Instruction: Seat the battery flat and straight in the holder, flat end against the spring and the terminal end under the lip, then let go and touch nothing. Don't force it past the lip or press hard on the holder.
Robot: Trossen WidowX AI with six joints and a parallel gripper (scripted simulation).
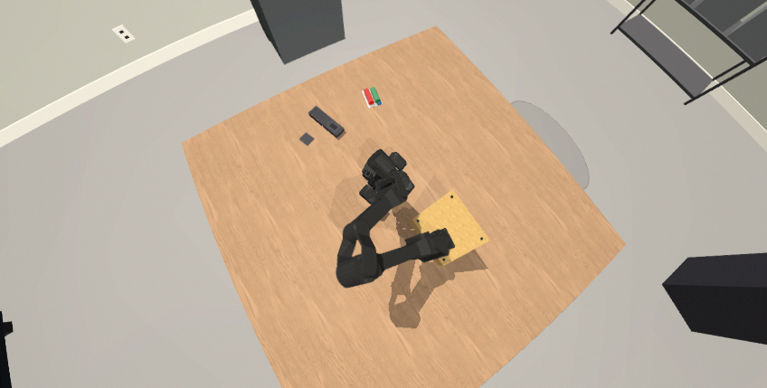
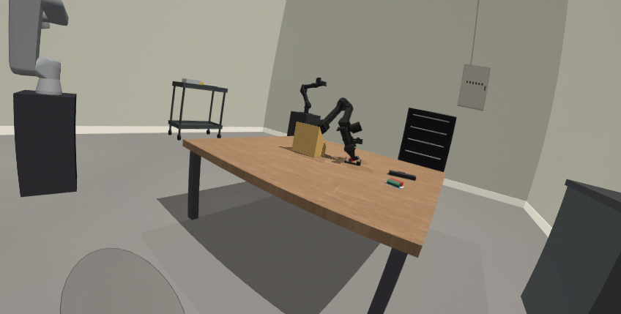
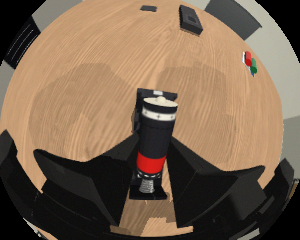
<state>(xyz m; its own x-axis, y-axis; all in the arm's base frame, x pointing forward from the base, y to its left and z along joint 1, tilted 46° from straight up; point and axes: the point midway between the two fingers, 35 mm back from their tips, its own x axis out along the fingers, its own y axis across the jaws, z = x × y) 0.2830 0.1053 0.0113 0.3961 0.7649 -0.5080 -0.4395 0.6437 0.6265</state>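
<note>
The battery [image 3: 156,134], black with a red band and a white band, is between the fingers of my gripper [image 3: 153,138] [image 2: 354,159], which is shut on it. The black holder [image 3: 144,93] [image 2: 358,163] lies on the table directly below. Its coil spring [image 3: 146,186] shows just beyond the battery's red-banded flat end. The terminal end points to the holder's far end wall and looks raised, with the wall partly visible past it. The battery's underside and any contact with the holder are hidden. In the top view the arm hides the battery and holder.
A yellow wooden block [image 1: 459,222] [image 2: 305,138] stands by the arm's base. A dark long device [image 1: 326,121] [image 2: 401,175] [image 3: 190,20], a small dark square [image 1: 307,138] [image 3: 148,8], and red and green cylinders on a small white holder lie farther off.
</note>
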